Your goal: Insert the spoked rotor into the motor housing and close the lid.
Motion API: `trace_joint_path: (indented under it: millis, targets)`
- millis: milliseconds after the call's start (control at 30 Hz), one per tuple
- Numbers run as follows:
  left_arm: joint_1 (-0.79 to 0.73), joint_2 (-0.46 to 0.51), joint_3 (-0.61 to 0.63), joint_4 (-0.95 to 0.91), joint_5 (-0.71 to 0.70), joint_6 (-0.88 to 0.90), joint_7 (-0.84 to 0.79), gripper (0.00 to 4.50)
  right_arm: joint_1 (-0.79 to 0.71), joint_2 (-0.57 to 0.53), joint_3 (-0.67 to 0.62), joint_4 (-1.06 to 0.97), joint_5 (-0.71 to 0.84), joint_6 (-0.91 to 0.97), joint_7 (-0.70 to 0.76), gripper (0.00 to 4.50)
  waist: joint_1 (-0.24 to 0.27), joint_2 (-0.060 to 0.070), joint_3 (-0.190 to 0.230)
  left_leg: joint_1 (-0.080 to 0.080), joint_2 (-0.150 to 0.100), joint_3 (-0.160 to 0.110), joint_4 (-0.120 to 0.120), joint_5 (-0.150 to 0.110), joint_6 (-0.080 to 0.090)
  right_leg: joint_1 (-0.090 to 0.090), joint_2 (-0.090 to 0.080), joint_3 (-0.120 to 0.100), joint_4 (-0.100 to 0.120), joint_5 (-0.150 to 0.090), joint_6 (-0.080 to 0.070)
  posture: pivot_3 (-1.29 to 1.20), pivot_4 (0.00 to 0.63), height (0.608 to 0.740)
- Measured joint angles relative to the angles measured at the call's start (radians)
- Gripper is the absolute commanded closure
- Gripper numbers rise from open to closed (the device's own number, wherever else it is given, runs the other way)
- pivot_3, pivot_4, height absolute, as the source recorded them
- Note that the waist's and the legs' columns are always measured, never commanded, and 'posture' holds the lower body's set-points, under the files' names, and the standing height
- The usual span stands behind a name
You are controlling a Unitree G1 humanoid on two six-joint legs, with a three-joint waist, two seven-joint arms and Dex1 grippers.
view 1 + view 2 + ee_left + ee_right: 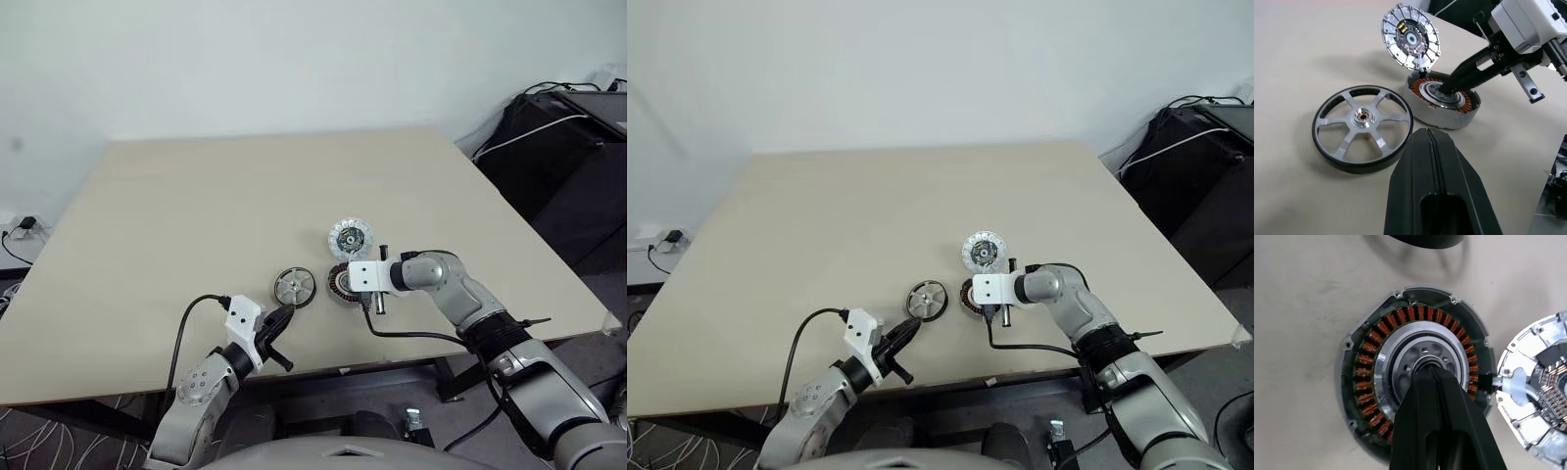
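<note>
My right fingers (1426, 374), pressed together, pin the motor housing (1415, 377) at frame centre, steadying it; left fingers (1432, 147) together, idle.

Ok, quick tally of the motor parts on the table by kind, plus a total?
spoked rotor: 1
motor housing: 1
lid: 1
Total: 3 parts, all on the table.

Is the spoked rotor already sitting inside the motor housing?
No, the spoked rotor lies flat on the table beside the motor housing.
</note>
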Motion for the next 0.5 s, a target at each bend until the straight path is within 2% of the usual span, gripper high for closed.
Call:
trace_joint_path:
  millis: [167,500]
  targets:
    - [0.007,0.000,-0.001,0.000,0.000,-0.010,-0.005,4.50,0.022,0.026,-0.019,-0.036,0.048,0.048,0.012,4.47,-0.004,0.000,0.000,0.000,0.000,0.000,-0.001,0.000,0.000,-0.001,0.000,0.000,0.000,0.000,0.000,0.00,0.000,0.740]
    - [0.011,0.000,0.001,0.004,0.000,-0.024,-0.016,4.50,0.025,0.071,-0.020,-0.029,0.049,0.046,-0.058,4.47,-0.001,0.000,0.001,-0.001,0.000,0.000,-0.001,0.000,0.000,-0.002,0.000,0.000,0.000,0.000,0.000,0.00,0.000,0.740]
